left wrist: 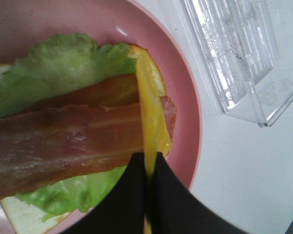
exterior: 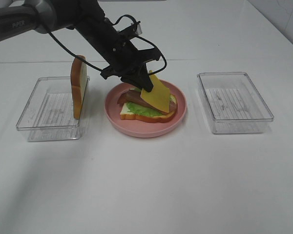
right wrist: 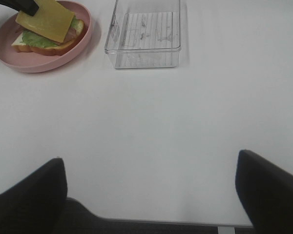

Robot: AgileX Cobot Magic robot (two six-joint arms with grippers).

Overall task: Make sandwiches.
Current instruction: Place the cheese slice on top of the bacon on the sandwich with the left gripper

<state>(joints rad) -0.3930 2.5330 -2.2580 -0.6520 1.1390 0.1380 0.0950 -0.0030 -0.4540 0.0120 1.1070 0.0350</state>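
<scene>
On the pink plate (exterior: 180,113) lies a bread slice (exterior: 129,113) topped with green lettuce (exterior: 145,110) and reddish-brown bacon strips (exterior: 135,97). My left gripper (exterior: 145,88) is shut on one corner of the yellow cheese square (exterior: 157,94), which hangs tilted over the stack. Up close, the black fingers (left wrist: 132,195) pinch the cheese (left wrist: 153,117) edge-on above the bacon (left wrist: 68,141) and lettuce (left wrist: 58,63). A second bread slice (exterior: 78,87) stands upright in the left tray (exterior: 39,126). My right gripper (right wrist: 151,190) is open over bare table, far from the plate (right wrist: 36,61).
A clear tray (exterior: 234,101) sits to the right of the plate and holds nothing; the same tray (right wrist: 144,34) shows in the right wrist view. The left arm and its cable reach in from the upper left.
</scene>
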